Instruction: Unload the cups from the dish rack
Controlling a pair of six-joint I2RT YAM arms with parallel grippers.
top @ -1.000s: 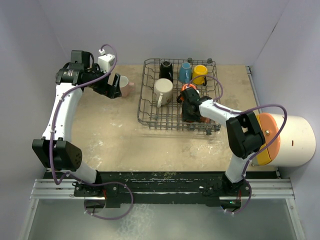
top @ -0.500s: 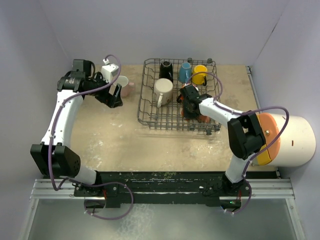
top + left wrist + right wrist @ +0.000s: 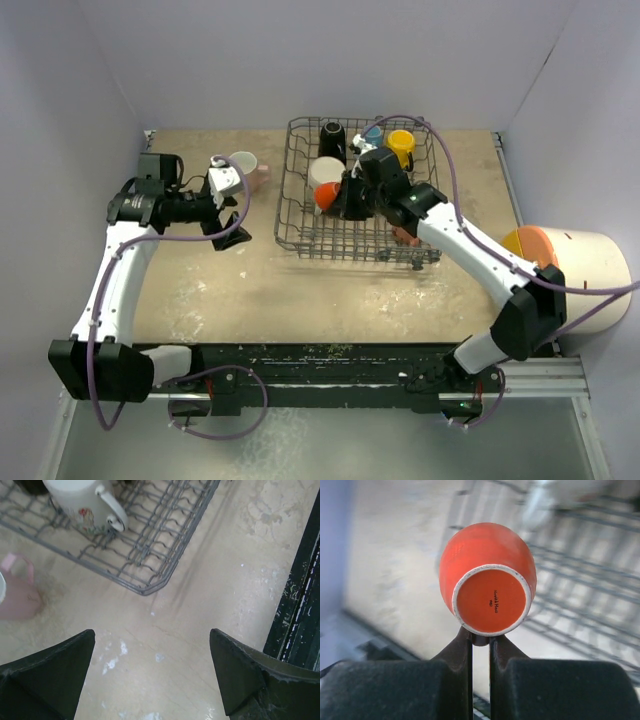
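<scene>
The grey wire dish rack (image 3: pixel 290 215) stands at the table's back centre. In it are a black cup (image 3: pixel 333 135), a white cup (image 3: pixel 322 170), a yellow cup (image 3: pixel 401 146), a partly hidden blue cup (image 3: pixel 372 132), and an orange cup (image 3: pixel 405 237) under my right arm. My right gripper (image 3: pixel 347 197) is shut on the handle of another orange cup (image 3: pixel 487 592) and holds it above the rack's left half. A pink cup (image 3: pixel 245 165) stands on the table left of the rack. My left gripper (image 3: pixel 228 222) is open and empty, near the pink cup (image 3: pixel 17 592).
A huge white cylinder with an orange face (image 3: pixel 575 280) lies at the right edge. A black rail (image 3: pixel 320 365) runs along the near edge. Walls close in the back and both sides. The rack's corner (image 3: pixel 150 555) and the white cup (image 3: pixel 85 505) show in the left wrist view.
My right gripper has lifted the orange cup out of the rack and swung it left. My left gripper has drawn back from the pink cup towards the near side, leaving it on the table.
</scene>
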